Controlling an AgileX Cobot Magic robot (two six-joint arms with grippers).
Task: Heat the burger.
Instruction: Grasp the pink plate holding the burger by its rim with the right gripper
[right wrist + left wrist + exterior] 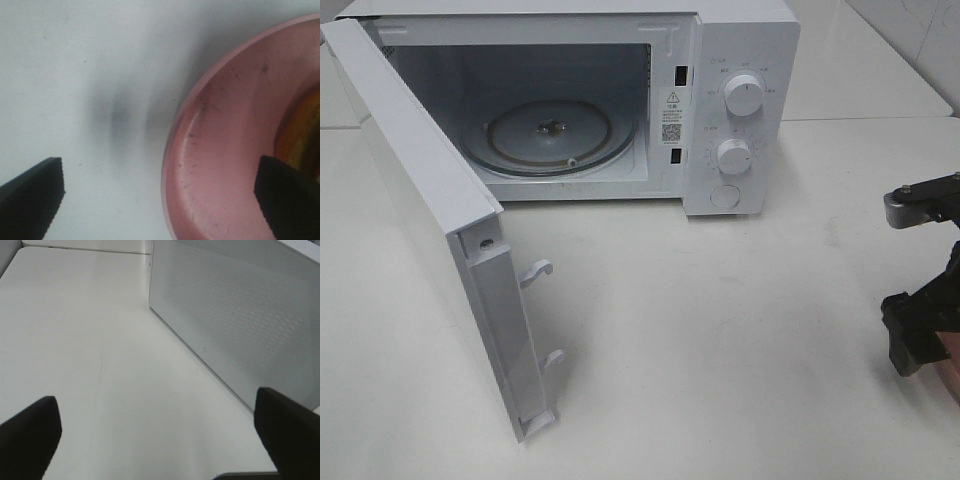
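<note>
Pink, scuffed, glossy round plate cradled a blurred yellow-brown sliver of burger at the frame's right edge, while black-fingered left gripper and right gripper stood spread wide.

Burger (pink plate too) cut off; blurred.

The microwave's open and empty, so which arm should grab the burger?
Right. The right gripper, open, hangs over the rim of the plate, the burger just beyond. The left gripper, also open, sees only table and the microwave door.
</note>
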